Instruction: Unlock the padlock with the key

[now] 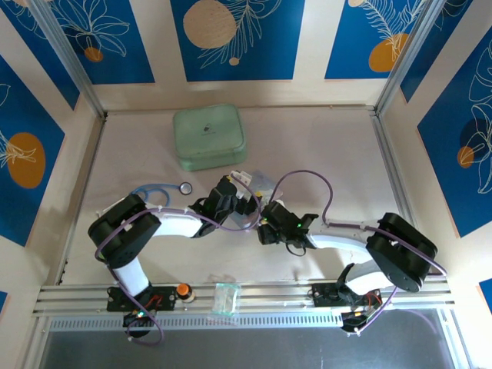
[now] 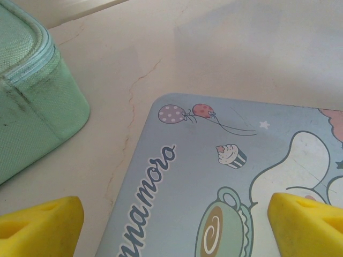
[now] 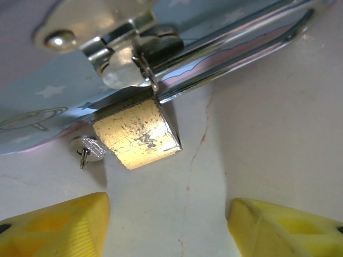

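From above, the pale worktop [image 1: 323,154] carries a rounded-square mint fabric case [image 1: 209,137] at upper centre. The left wrist view adds the pale blue cartoon-printed tin [image 2: 214,176] beneath the wide-spread left claw [image 2: 171,225]. The right wrist view shows, mid-frame above the wide-spread right claw [image 3: 169,225], the scratched brass padlock [image 3: 136,134] hooked to the tin's shiny hasp [image 3: 107,32], with the round-headed silvery key [image 3: 88,148] against its left end.

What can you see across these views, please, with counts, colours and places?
case: one, mint green, far centre
tin: one, pale blue, cartoon-printed, below left hand
padlock: one, brass, on tin's hasp
key: one, silvery, at padlock's left side
stethoscope: one, blue tube, left of tin
bottle: one, orange-capped, near edge
packet: one, clear, near edge
left hand: one, yellow tips, open over tin
right hand: one, yellow tips, open facing padlock
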